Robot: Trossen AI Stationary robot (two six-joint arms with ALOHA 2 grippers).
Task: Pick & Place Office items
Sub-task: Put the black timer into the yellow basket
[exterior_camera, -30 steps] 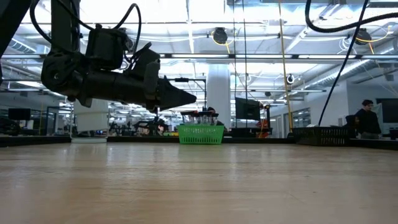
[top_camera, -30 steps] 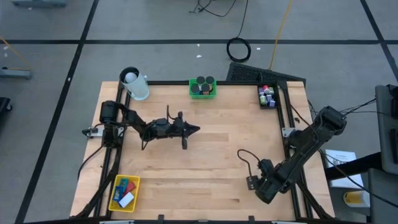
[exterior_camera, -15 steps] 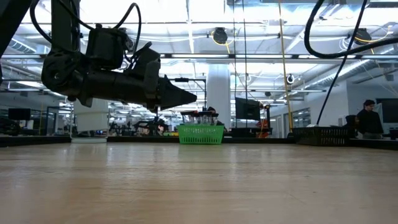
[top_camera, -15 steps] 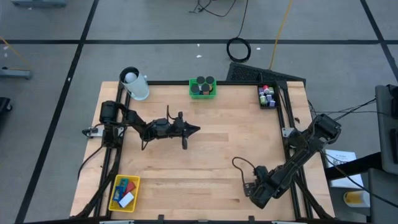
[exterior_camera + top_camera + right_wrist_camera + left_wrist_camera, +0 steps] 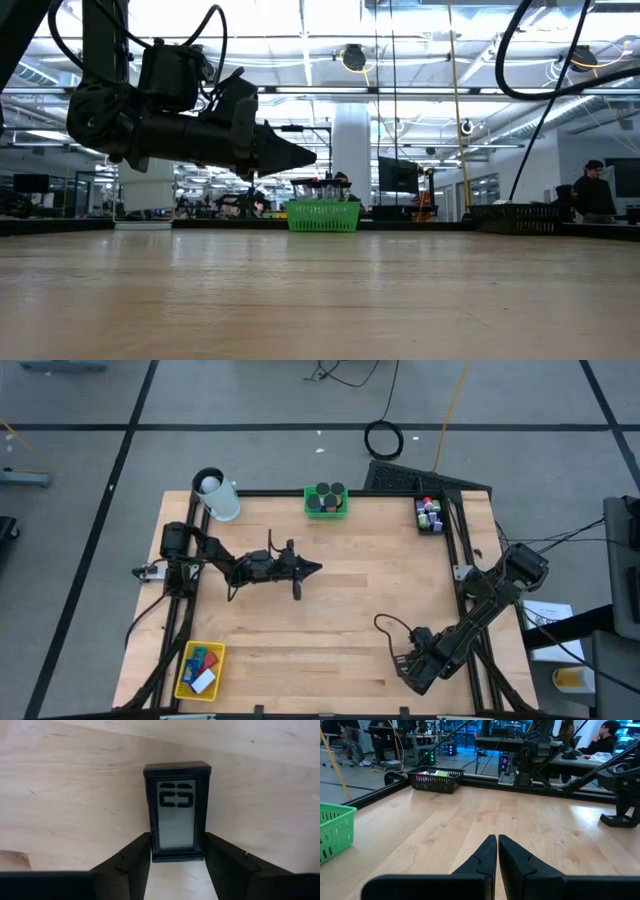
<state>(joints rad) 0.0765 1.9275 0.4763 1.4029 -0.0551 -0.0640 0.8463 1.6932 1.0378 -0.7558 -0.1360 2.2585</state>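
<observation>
Risk | our right gripper (image 5: 176, 862) clasps small black display (image 5: 177, 809) by its end; it could twist loose | left gripper (image 5: 497, 851) clenched, empty

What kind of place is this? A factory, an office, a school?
It looks like a robotics lab in a big open workshop hall. Two robot arms are mounted on a framed wooden table, desks with monitors fill the room behind, and a person works at one.
</observation>
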